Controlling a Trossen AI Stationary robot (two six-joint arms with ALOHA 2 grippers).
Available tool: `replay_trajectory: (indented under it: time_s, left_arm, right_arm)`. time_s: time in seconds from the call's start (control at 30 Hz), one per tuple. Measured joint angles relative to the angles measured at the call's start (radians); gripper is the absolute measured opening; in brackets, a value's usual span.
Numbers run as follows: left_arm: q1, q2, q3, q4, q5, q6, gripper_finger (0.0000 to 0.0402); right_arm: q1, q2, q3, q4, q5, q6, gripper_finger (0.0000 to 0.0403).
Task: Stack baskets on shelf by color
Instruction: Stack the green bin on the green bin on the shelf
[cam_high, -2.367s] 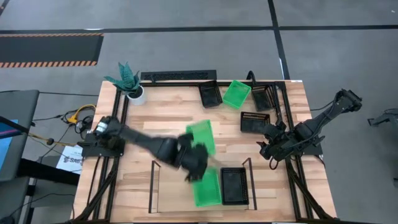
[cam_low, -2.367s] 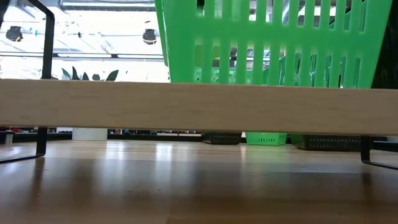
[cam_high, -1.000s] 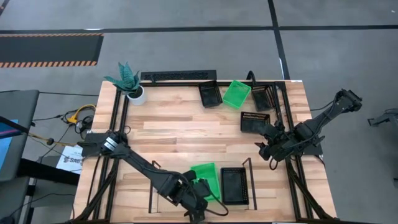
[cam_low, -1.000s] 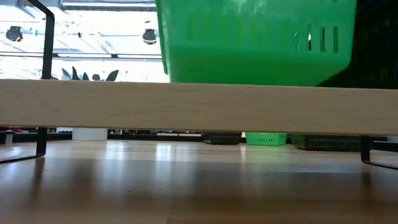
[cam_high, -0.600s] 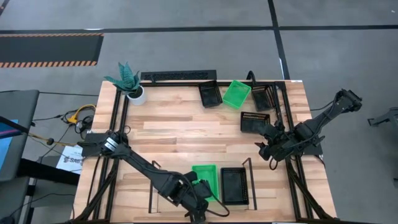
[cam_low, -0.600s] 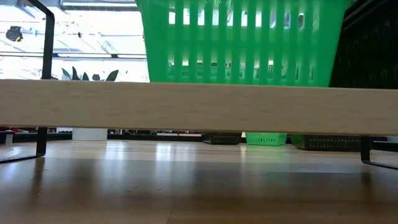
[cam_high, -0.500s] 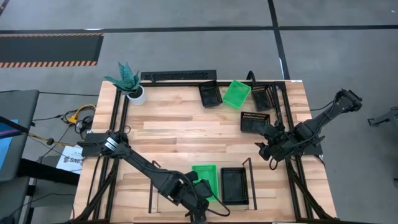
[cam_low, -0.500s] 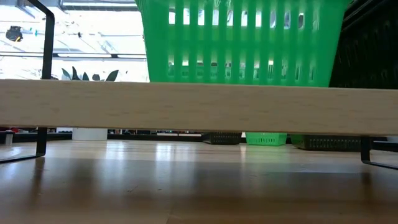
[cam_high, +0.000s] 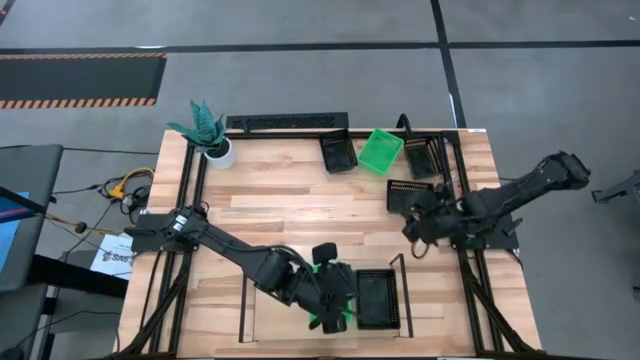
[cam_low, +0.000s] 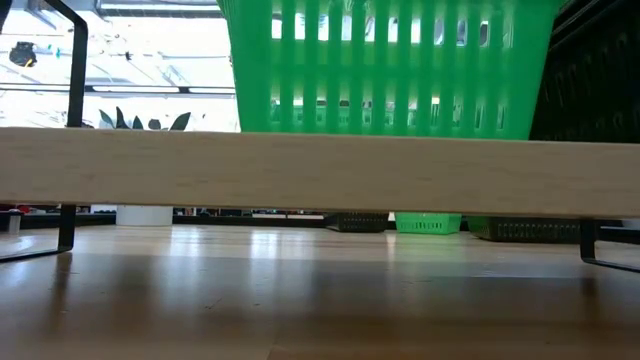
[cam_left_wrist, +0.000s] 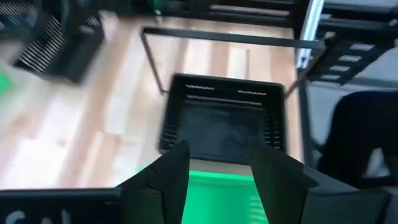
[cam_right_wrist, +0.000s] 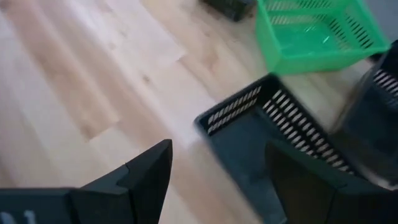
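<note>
On the shelf (cam_high: 250, 305) stand a green basket (cam_low: 385, 65) and, just beside it, a black basket (cam_high: 376, 298); both look empty. The left gripper (cam_high: 328, 290) hangs over the green one, fingers (cam_left_wrist: 168, 177) apart, holding nothing. The right gripper (cam_high: 412, 222), open, is near another black basket (cam_right_wrist: 261, 143) on the wooden tabletop (cam_high: 280, 205). A second green basket (cam_high: 381, 150) lies tilted at the far edge. The shelf baskets' long axis runs front to back.
</note>
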Motion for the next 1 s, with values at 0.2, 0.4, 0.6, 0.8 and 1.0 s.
replay_trajectory:
  time_s: [0.2,0.4,0.6,0.8,1.0]
  left_arm:
    - [0.010,0.000,0.021,-0.015,-0.176,0.088,0.0153]
    - [0.029,-0.003,0.021,-0.049,-0.221,0.123,0.0153]
    - [0.032,-0.003,0.021,-0.133,-0.223,0.075,0.0153]
    - [0.028,-0.003,0.021,-0.218,-0.260,0.002,0.0153]
    - [0.019,-0.003,0.021,-0.251,-0.274,-0.039,0.0153]
  right_arm:
    - [-0.246,0.073,0.023,0.224,-0.180,-0.292,0.0282]
    - [-0.437,0.155,0.195,0.246,-0.355,-0.561,0.0282]
    - [-0.633,0.209,0.384,0.129,-0.346,-0.811,0.0282]
    - [-0.959,0.244,0.389,0.146,-0.358,-1.006,0.0281]
    - [-1.290,0.359,0.388,0.237,-0.661,-1.056,0.0246]
